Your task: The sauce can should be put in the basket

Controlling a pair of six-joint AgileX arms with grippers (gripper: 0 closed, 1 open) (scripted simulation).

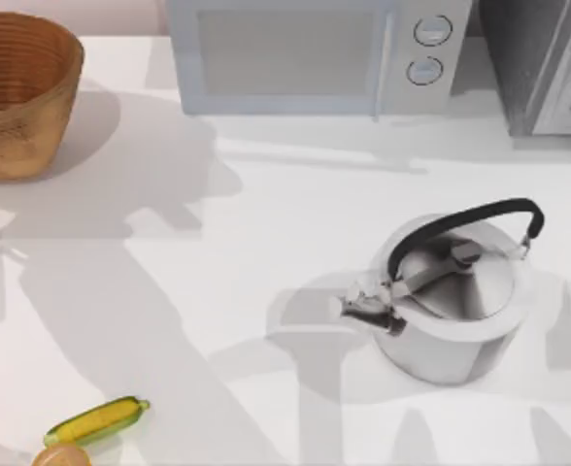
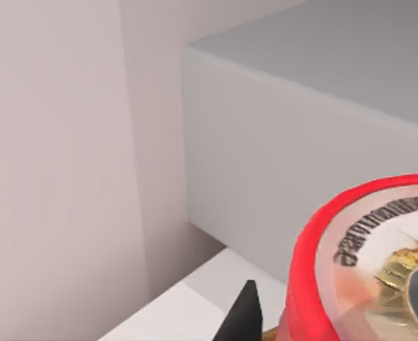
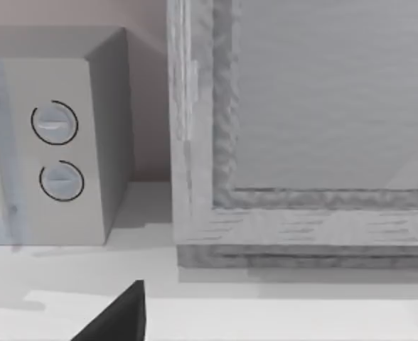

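Sauce can [image 2: 369,270] sits close under the left wrist camera beside a dark fingertip [image 2: 243,320]; probably gripped and in carry, but finger spread: cannot tell. Next: bring it over the basket [image 1: 33,126], which stands left of the microwave [image 1: 315,53], then lower. Can glossy red, round; basket ribbed wicker. Right arm idle facing the microwave.

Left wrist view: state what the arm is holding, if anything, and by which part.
The sauce can sits close against the left gripper, apparently held. The contact itself is out of frame, so the held part cannot be told. The right gripper holds nothing visible.
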